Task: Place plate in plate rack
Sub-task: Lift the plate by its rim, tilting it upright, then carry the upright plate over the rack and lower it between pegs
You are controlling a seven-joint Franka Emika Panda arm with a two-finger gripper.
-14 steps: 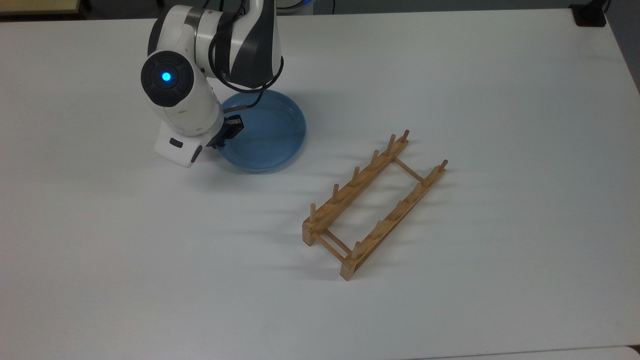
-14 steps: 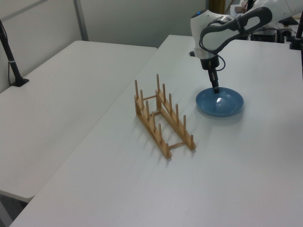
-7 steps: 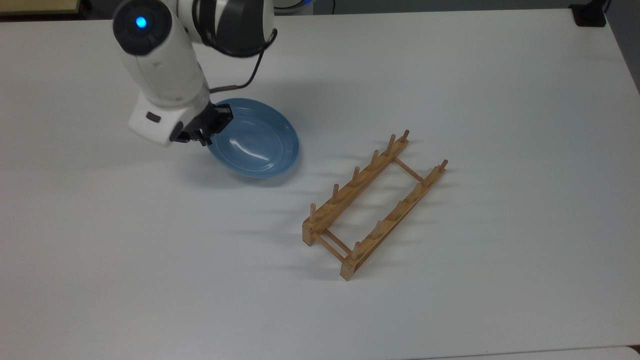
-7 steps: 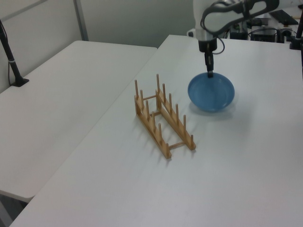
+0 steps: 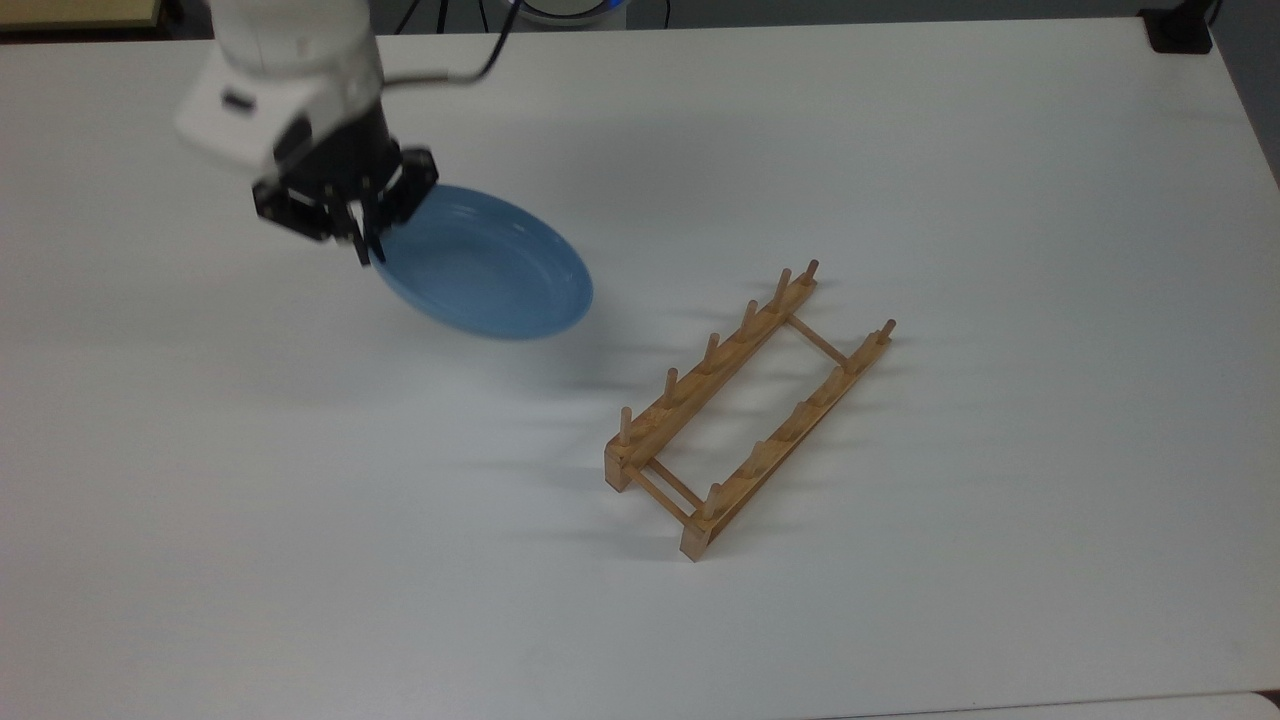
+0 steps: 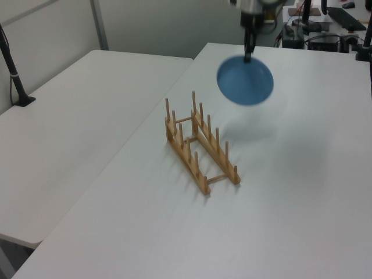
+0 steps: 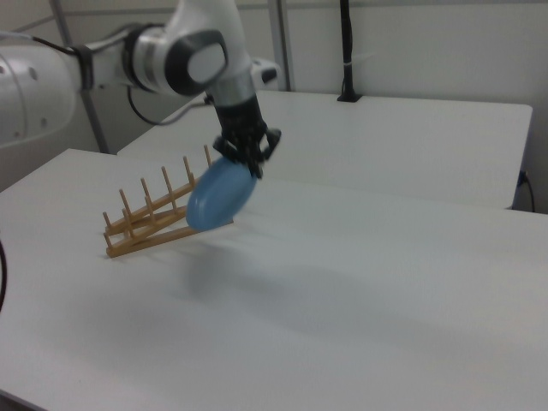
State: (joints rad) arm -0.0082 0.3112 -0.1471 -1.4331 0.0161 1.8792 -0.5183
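The gripper pinches the light-blue plate by its rim in the upper left of the top view, hanging tilted above the white table (clear of it), well apart from the plate rack at centre right.

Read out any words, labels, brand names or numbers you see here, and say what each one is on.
None: no readable text anywhere.
The plate is plain blue, held in the end effector.
The plate rack is bare wood.
The table carries no markings.
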